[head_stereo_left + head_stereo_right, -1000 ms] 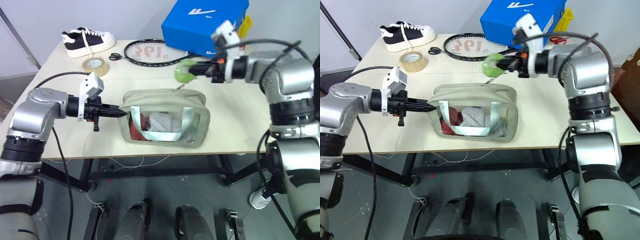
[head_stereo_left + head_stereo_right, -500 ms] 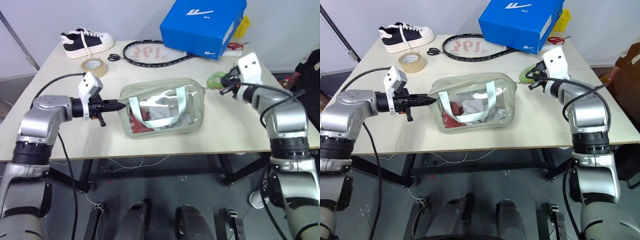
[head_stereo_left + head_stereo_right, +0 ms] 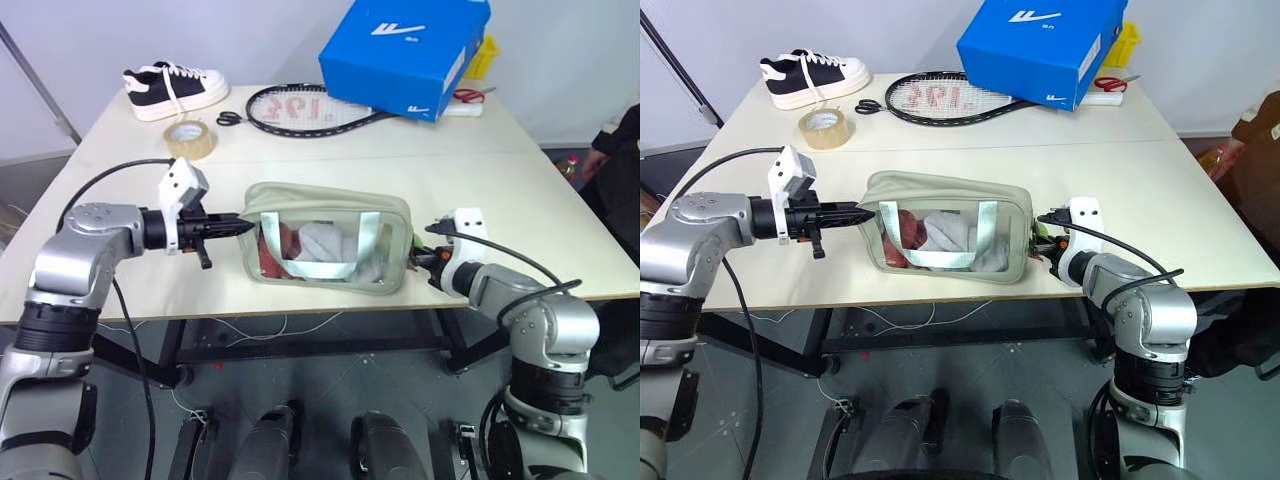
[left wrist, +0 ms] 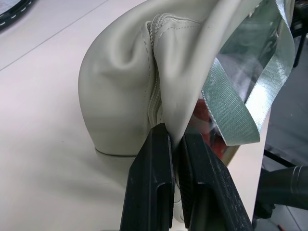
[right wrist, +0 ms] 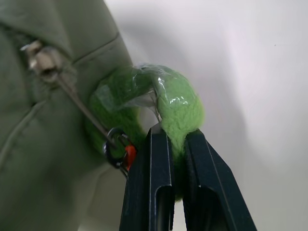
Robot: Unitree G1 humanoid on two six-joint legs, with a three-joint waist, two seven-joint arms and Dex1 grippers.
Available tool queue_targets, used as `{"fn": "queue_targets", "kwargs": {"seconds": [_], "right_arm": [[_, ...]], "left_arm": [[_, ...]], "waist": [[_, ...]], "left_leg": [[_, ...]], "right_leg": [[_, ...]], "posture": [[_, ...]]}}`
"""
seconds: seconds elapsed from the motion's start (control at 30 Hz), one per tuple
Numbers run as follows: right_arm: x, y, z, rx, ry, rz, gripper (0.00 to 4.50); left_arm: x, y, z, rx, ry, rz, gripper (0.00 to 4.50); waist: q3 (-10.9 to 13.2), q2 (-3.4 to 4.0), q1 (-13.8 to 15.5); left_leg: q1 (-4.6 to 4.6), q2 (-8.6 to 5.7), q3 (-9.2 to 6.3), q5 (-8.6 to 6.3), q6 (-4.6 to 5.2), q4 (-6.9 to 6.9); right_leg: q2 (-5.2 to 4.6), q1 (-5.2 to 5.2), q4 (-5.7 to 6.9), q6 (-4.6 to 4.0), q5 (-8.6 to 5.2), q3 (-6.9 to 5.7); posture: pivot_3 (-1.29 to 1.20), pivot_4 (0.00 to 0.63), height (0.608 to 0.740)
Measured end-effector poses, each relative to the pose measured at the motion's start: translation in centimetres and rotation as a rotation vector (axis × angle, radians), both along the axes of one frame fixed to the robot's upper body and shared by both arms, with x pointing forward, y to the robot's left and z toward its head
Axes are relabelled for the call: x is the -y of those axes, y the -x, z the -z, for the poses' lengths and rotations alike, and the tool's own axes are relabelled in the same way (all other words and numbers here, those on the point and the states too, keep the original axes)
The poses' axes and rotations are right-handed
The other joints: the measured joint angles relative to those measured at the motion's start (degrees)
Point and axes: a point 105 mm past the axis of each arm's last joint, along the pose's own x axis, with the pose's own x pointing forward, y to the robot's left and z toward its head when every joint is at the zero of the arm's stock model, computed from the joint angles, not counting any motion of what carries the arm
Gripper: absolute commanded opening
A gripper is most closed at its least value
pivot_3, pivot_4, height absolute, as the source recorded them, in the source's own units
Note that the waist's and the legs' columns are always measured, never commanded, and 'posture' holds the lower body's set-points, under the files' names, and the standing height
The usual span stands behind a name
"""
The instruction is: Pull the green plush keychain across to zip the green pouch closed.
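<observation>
The pale green pouch [image 3: 330, 205] lies on the table [image 3: 120, 150] with its clear window facing me and red and white contents showing behind the mint straps. My left gripper [image 3: 235, 222] is shut on the fabric at the pouch's left end [image 4: 120, 86], right by the zip seam. At the pouch's right end, my right gripper [image 3: 428, 262] is shut on the green plush keychain [image 5: 178, 108]. Its short metal chain [image 5: 82, 108] runs to the zip slider [image 5: 41, 57] at that end of the pouch.
At the back of the table are a blue box [image 3: 405, 45], a racket [image 3: 300, 105], a tan tape roll [image 3: 190, 138], a black and white shoe [image 3: 175, 85] and black scissors [image 3: 230, 117]. A person's sleeve [image 3: 622, 150] shows at the right edge.
My right gripper has carried the keychain from above the pouch's back, across and down to its right end near the table's front edge. The pouch has settled lower. My left gripper has kept its hold.
</observation>
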Motion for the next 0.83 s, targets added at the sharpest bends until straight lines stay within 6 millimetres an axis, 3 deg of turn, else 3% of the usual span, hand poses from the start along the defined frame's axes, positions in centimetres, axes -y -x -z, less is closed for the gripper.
{"fn": "queue_targets", "kwargs": {"seconds": [0.13,0.17,0.2,0.27,0.4,0.43,0.6,0.83], "right_arm": [[0.5,0.1,0.4,-0.008,0.020,0.007,0.02],[0.8,0.0,0.2,0.000,0.030,0.003,0.37],[1.1,-0.2,-0.4,0.012,0.039,-0.004,0.77],[1.9,-0.9,-2.1,0.057,0.052,-0.010,1.62],[2.8,-1.2,-7.1,0.172,0.103,-0.138,3.86],[2.9,-1.0,-8.3,0.198,0.120,-0.177,4.35],[3.4,1.8,-10.7,0.184,0.207,-0.443,4.43],[2.8,5.6,-13.5,0.172,0.168,-0.716,4.43]], "left_arm": [[0.2,0.2,0.0,-0.003,0.001,0.008,0.00],[0.2,0.2,0.0,-0.005,0.002,0.008,0.78],[0.1,0.2,0.3,-0.021,0.000,0.001,1.05],[-0.2,0.3,1.2,-0.071,0.005,-0.008,2.05],[-0.4,0.8,0.8,-0.116,-0.008,0.041,4.25],[-0.6,0.8,0.1,-0.111,-0.016,0.051,4.50],[-1.4,0.8,-3.6,-0.067,-0.037,0.098,4.50],[-3.0,0.8,-4.8,-0.088,-0.090,0.134,4.50]], "waist": [[-0.02,0.00,0.02],[-0.02,0.01,0.02],[-0.01,0.03,0.00],[0.02,0.03,0.00],[0.09,0.00,0.20],[0.10,-0.03,0.28],[0.11,-0.03,0.30],[0.12,-0.03,-0.07]], "left_leg": [[0.06,0.00,0.00,-0.01,0.00,-0.01],[0.06,0.00,0.00,-0.02,0.00,-0.01],[0.05,0.00,0.01,-0.02,0.00,-0.01],[-0.09,0.00,0.01,-0.01,0.01,-0.01],[-0.71,-0.01,0.00,0.09,0.14,0.12],[-0.70,-0.01,0.00,0.07,0.17,0.12],[-0.70,-0.03,0.00,-0.08,0.37,0.14],[-0.75,0.03,0.08,-0.24,0.38,0.10]], "right_leg": [[-0.02,0.06,-0.02,-0.09,-0.05,-0.01],[-0.02,0.07,-0.03,-0.09,-0.06,-0.02],[-0.03,0.06,-0.04,-0.09,-0.06,-0.02],[-0.03,0.03,-0.04,-0.09,-0.06,-0.04],[-0.03,-0.34,-0.02,-0.05,-0.03,-0.11],[-0.03,-0.30,-0.06,-0.05,-0.03,-0.14],[-0.10,-0.07,-0.49,-0.04,-0.04,-0.22],[-0.19,-0.10,-0.74,0.01,-0.01,-0.22]], "posture": [[0.00,0.150,0.740],[0.00,0.150,0.740],[0.00,0.150,0.740],[0.00,0.150,0.740],[0.00,0.150,0.740],[0.00,0.150,0.740],[0.00,0.150,0.740],[0.00,0.150,0.740]]}}
